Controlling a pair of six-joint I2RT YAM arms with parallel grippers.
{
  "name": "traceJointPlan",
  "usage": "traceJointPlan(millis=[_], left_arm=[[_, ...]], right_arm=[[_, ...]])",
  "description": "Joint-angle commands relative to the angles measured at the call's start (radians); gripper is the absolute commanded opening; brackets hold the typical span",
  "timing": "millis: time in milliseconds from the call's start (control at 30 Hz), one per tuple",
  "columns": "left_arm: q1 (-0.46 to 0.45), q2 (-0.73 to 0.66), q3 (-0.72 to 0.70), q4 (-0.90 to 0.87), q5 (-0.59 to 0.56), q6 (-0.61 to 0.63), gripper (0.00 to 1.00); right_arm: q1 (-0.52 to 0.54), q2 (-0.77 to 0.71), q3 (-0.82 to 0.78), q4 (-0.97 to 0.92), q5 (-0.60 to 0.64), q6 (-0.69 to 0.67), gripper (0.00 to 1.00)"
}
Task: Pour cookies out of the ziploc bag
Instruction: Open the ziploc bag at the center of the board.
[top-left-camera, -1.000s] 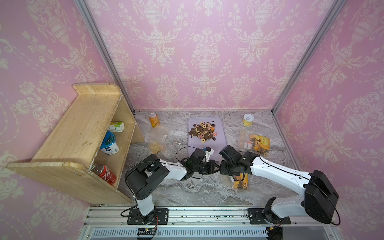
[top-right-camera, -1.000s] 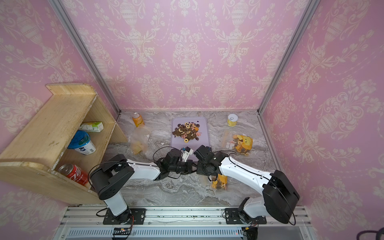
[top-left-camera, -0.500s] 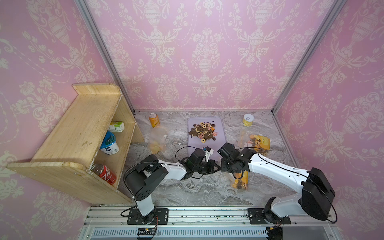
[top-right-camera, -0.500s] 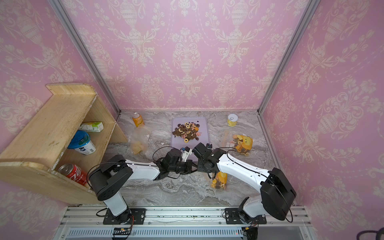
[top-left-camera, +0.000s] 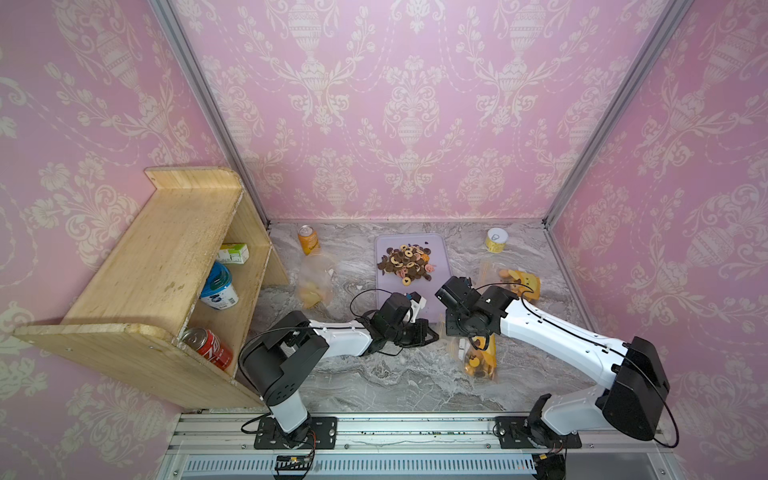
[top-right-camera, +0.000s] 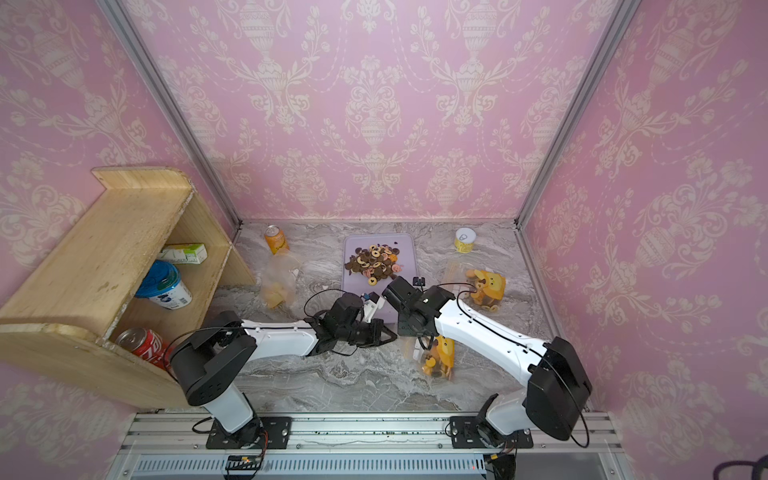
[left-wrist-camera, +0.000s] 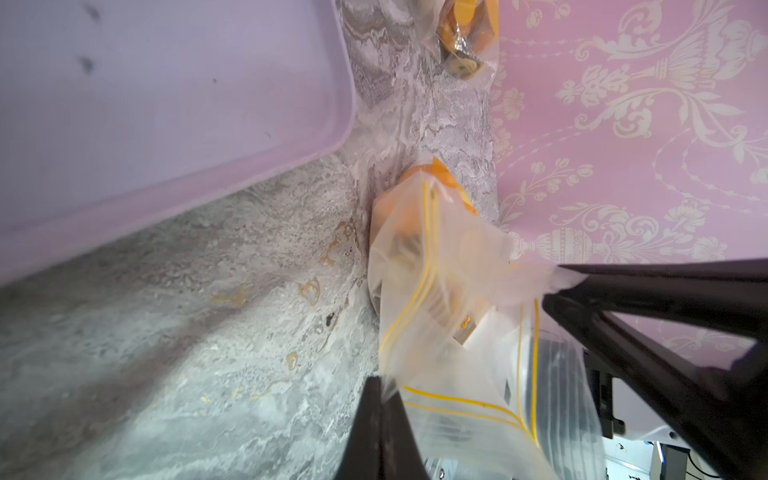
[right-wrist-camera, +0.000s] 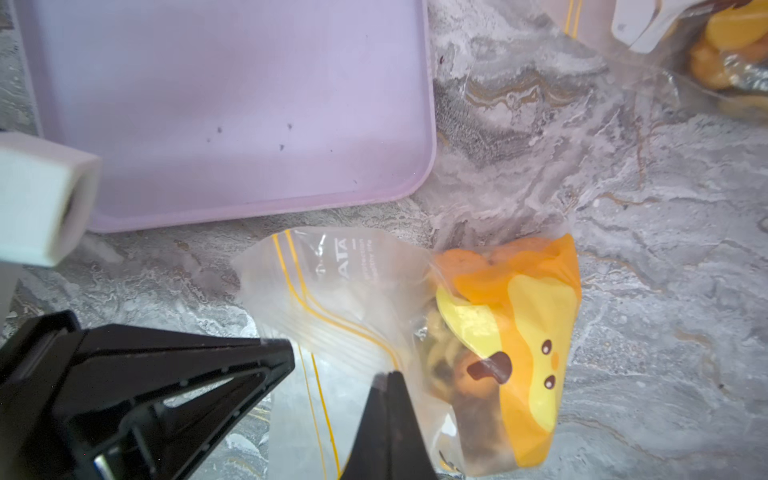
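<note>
Gripping the mouth of the ziploc bag (right-wrist-camera: 353, 299) with left gripper (left-wrist-camera: 465, 328) and right gripper (right-wrist-camera: 338, 363) — inched closer to the tray (right-wrist-camera: 249, 83) over 1 second; cookies (right-wrist-camera: 461, 266) still inside, tipping yet to come.

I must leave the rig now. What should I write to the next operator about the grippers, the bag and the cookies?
Left gripper: shut on the bag, near its mouth.
Right gripper: shut on the bag too.
The bag rests on the table by the tray's near corner, with cookies inside.
Done: a cookie pile lies on the tray.
Left: probably spread the mouth, lift, tip over the tray.
</note>
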Motion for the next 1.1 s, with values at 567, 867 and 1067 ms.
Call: traceJointPlan(millis=[567, 867, 1067], left_arm=[[0.123, -0.075, 0.119, -0.441, -0.058, 0.281, 0.0], [0.125, -0.118, 0.125, -0.442, -0.043, 0.308, 0.16], [0.125, -0.27, 0.053, -0.388, -0.075, 0.302, 0.61]], right_arm=[[-0.017, 0.019, 0.243, -0.267, 0.061, -0.188, 0.0], [-0.017, 0.039, 0.216, -0.147, -0.144, -0.216, 0.0], [-0.018, 0.054, 0.176, -0.055, -0.243, -0.175, 0.0]])
